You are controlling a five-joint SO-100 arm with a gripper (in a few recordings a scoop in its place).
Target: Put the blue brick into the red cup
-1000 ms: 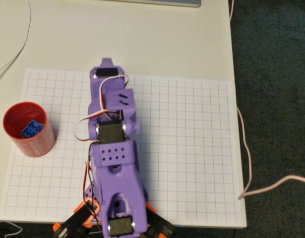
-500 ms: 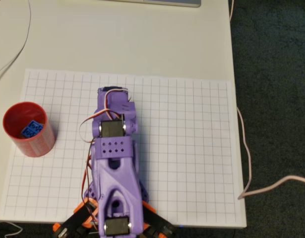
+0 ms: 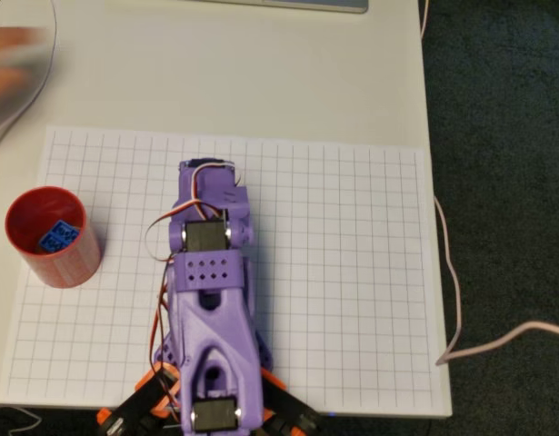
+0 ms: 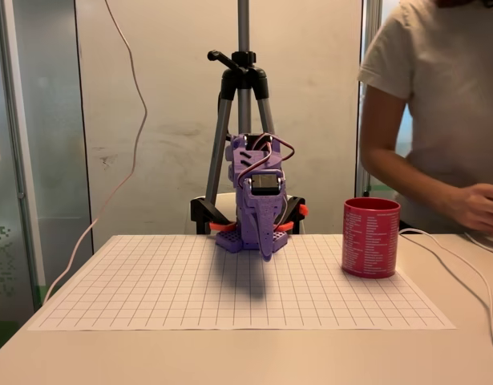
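Paper with a grid (image 3: pixel 352 272) covers your table, and the purple arm (image 3: pixel 211 300) reaches out over it from its near edge, well away from the red cup (image 3: pixel 52 238). Your gripper (image 4: pixel 266 245) points down with nothing in it; it is fully shut. The small blue brick (image 3: pixel 59 234) with studs lies inside the round cup.

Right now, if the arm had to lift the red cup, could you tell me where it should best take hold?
Take the red cup by its rim, coming down from above with one finger inside and one outside the wall. It stands upright with its mouth open, and its body looks too wide to span. Avoid the blue brick lying inside.
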